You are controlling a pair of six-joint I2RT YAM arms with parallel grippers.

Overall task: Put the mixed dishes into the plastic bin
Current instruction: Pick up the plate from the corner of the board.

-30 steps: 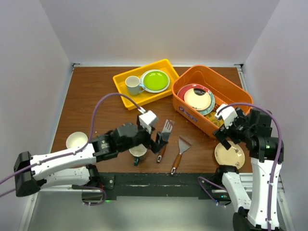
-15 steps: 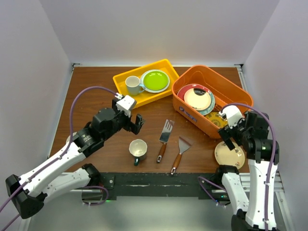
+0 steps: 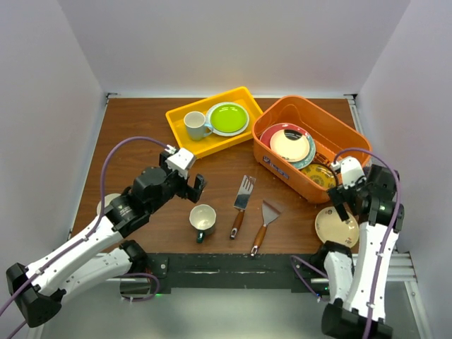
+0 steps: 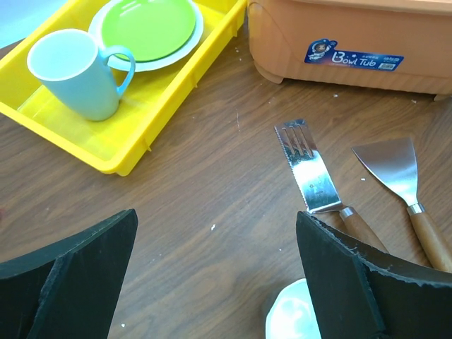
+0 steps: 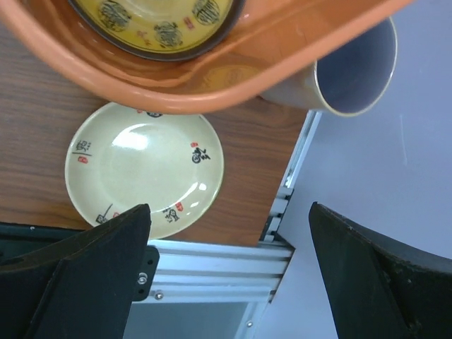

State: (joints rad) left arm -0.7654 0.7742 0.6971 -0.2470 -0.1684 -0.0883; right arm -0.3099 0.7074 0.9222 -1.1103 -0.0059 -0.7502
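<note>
Both arms have drawn back since a second ago; the left gripper (image 3: 191, 188) has pulled away from the dark-teal mug (image 3: 203, 220), which stands alone on the table (image 3: 141, 134); its jaws gape wide, holding nothing; the right gripper (image 3: 342, 200), equally wide and empty, hangs over the cream plate (image 3: 337, 229) just beside the orange bin (image 3: 328, 127); a red-rimmed plate (image 3: 288, 145) and a yellow patterned plate (image 3: 321, 176) lie inside.

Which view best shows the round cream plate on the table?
Right wrist: the round cream plate shows nearly whole, painted marks clear. Top external shows it small, partly behind the right arm. Left wrist misses it.
</note>
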